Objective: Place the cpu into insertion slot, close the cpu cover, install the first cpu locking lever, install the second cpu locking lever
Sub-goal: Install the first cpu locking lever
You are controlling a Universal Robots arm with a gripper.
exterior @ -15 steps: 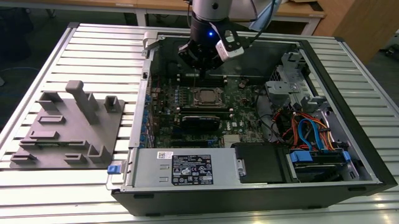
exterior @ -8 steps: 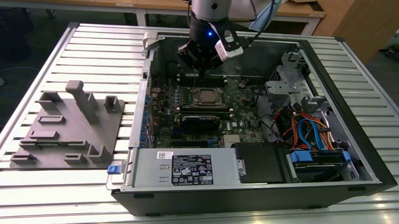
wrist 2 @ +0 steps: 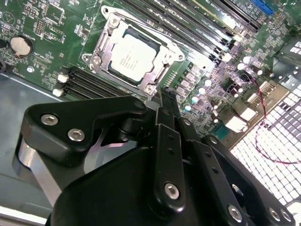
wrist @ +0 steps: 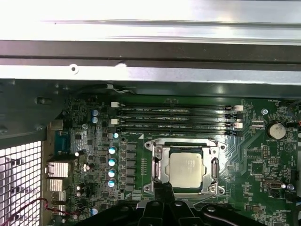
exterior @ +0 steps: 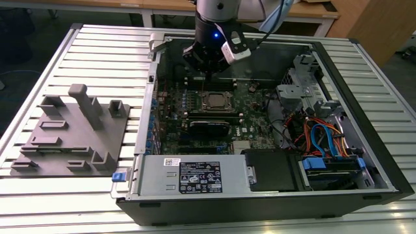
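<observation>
Green board (wrist 2: 42, 70) carries the silvery cover (wrist 2: 107, 35) framing the cpu (wrist 2: 134, 56), which sits just beyond the tips of the gripper (wrist 2: 165, 96), closed narrow and empty. The chip is judged light, rigid and delicate underneath, so its edges are the safe hold.

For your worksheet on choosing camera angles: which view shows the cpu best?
The second wrist view: the cpu appears largest, whole and unobstructed. The first wrist view shows it smaller but square-on; the exterior view shows it smallest, from above.
</observation>
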